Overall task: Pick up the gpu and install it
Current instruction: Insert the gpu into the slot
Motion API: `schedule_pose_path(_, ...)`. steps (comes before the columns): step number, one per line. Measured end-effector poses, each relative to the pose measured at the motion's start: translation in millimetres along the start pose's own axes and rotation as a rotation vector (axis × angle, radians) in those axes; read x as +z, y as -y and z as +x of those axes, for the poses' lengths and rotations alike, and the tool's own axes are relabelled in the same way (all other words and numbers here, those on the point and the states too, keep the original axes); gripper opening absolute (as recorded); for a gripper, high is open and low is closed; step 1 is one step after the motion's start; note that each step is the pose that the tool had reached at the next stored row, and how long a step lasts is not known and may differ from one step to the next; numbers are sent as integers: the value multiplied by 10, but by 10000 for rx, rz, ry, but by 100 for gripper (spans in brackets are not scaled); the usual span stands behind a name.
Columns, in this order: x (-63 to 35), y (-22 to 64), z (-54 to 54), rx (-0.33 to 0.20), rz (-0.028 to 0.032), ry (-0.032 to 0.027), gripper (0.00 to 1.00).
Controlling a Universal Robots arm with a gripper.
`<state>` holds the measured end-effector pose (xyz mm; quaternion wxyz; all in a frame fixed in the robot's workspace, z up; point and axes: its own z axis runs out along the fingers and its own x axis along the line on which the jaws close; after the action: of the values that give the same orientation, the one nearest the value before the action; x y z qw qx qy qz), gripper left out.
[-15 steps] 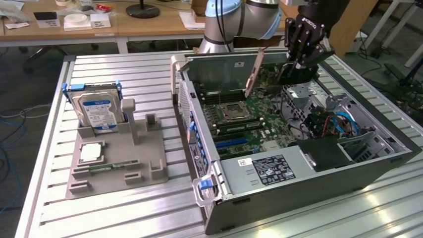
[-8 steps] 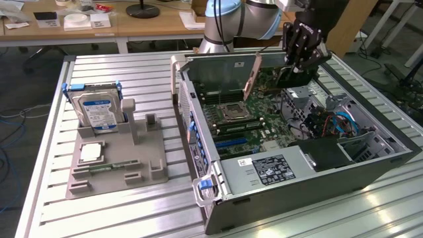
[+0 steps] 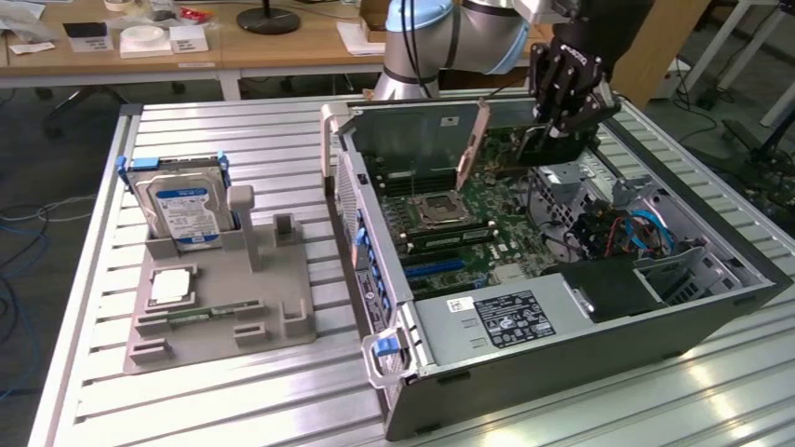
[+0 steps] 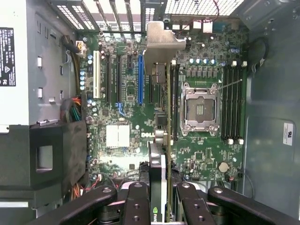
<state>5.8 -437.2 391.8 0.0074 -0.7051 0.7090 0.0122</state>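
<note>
Gripping gpu (image 4: 161, 47) edge-on, tool (image 4: 165, 198) clamped on the card over motherboard (image 4: 122, 108) in open computer case (image 3: 559, 372); card's lower edge hidden, seating unclear.

A grey holder (image 3: 267, 284) lies on the slatted worktop (image 3: 211, 140), at the exterior view's left. A blue-labelled hard drive (image 3: 184, 207) stands upright at its far end. Nearer the camera a silvery chip (image 3: 171, 286) lies flat, then a narrow green memory stick (image 3: 199, 317). Behind is a wooden desk (image 3: 286, 51).
</note>
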Motion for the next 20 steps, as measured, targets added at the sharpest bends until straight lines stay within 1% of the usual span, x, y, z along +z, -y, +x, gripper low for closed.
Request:
schedule_pose_path(3, 41, -36, 2, -13, 8, 10, 27)
schedule_pose_path(12, 186, -56, 16, -259, 10, 11, 27)
schedule_pose_path(20, 213, -63, 19, -315, 9, 12, 27)
